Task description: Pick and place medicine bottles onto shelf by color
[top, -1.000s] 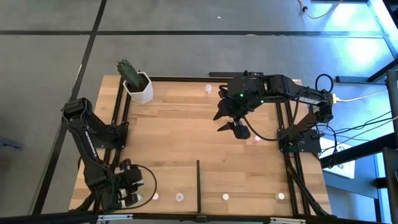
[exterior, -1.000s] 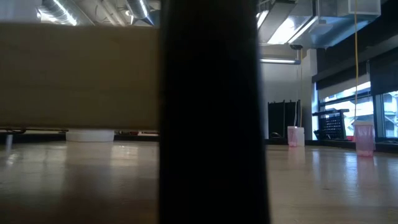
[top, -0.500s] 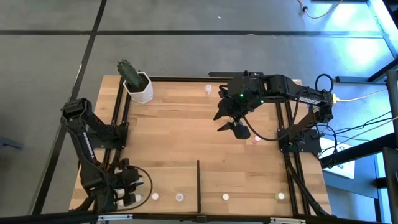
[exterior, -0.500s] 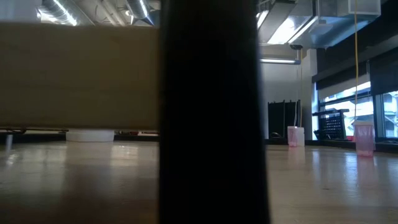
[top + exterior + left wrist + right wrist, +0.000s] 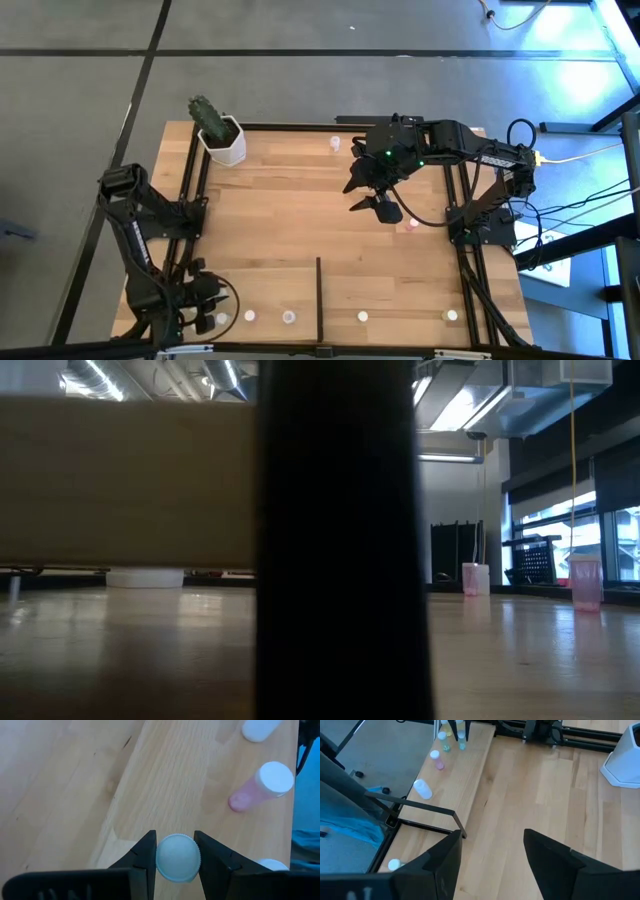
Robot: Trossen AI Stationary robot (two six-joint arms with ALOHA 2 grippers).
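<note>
- At the shelf's [image 5: 270,295] outer end, well to the left of the black divider [image 5: 319,290], the left gripper [image 5: 172,854] pinches a white-capped bottle [image 5: 178,857] by the cap, jaws narrowed against both its sides, likely to lower it upright.
- Just beside it on the shelf stands a pink bottle [image 5: 264,784], but this end holds several colours.
- Far from the divider, the right gripper [image 5: 378,204] hangs above the tabletop [image 5: 290,200] with its jaws spread and empty, seemingly waiting its turn.

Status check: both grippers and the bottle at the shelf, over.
Left gripper shut on a white-capped bottle over the shelf. Right gripper open, empty, mid-table. Pink bottle stands close by.
</note>
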